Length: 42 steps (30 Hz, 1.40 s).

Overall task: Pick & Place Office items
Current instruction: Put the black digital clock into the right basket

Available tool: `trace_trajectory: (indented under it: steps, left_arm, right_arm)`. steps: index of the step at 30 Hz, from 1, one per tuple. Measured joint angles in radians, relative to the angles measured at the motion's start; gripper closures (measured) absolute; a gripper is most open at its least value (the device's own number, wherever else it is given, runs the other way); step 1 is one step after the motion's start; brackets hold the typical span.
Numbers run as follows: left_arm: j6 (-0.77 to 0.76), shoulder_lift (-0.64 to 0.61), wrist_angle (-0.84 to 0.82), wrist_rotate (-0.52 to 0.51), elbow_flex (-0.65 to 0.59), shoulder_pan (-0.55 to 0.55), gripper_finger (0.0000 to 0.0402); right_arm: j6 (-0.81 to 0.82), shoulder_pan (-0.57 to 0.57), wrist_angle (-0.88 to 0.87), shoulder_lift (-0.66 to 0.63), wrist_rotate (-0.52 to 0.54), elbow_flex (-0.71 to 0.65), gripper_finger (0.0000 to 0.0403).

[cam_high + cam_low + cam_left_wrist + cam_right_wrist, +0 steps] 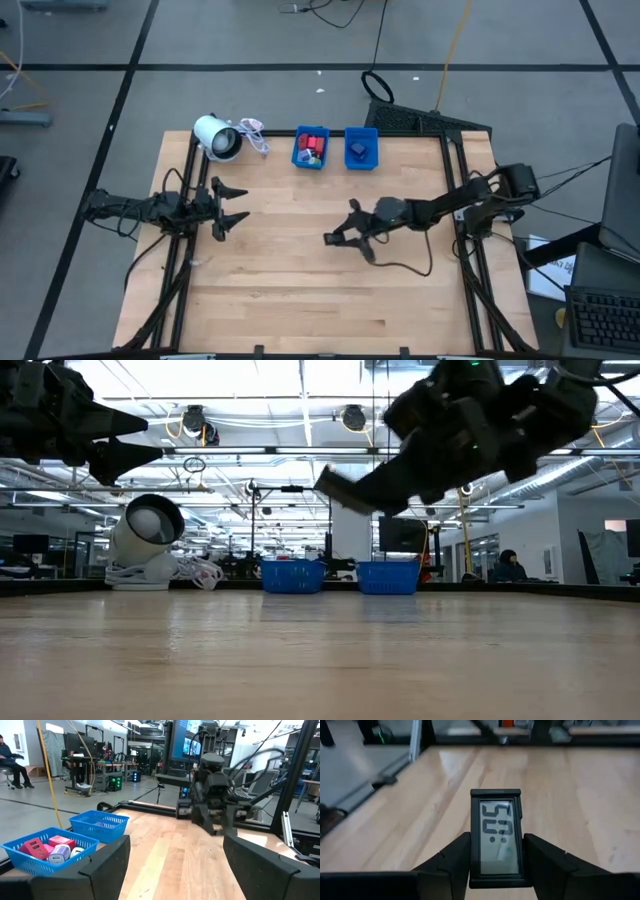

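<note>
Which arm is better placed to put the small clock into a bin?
Right: its claw is shut on the clock above mid-table. The left claw is open, empty, at the left edge. Bins sit at the far edge.

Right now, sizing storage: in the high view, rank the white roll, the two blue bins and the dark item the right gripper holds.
1. White roll.
2. Left blue bin and right blue bin, alike.
3. Dark item in the right gripper.

Pale wooden table [300, 280] (smooth, faint sheen); blue bins [95, 822] of latticed plastic; fingers [452, 857] matt black.

"05" on small digital display [496, 837]
</note>
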Motion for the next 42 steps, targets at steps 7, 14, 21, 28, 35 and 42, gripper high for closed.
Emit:
trace_trajectory:
  steps: [7, 14, 21, 28, 35, 42]
  left_arm:
    - [0.0, 0.0, 0.0, 0.0, 0.0, 0.0, 0.0078]
    - [0.0, 0.0, 0.0, 0.0, 0.0, 0.0, 0.0078]
    - [0.0, 0.0, -0.001, 0.0, 0.0, 0.0, 0.0078]
    - [0.0, 0.0, 0.0, 0.0, 0.0, 0.0, 0.0078]
    - [0.0, 0.0, 0.0, 0.0, 0.0, 0.0, 0.0078]
    - [0.0, 0.0, 0.0, 0.0, 0.0, 0.0, 0.0078]
  right_arm:
    - [0.042, -0.007, 0.131, -0.117, 0.018, -0.151, 0.0253]
    - [0.075, -0.006, 0.156, -0.18, 0.062, -0.215, 0.0246]
    - [0.076, -0.006, 0.149, -0.183, 0.084, -0.221, 0.0254]
    - [0.103, -0.005, 0.14, -0.183, 0.242, -0.221, 0.0245]
    - [0.125, -0.005, 0.14, -0.183, 0.399, -0.221, 0.0252]
    - [0.155, -0.005, 0.137, -0.183, 0.565, -0.221, 0.0253]
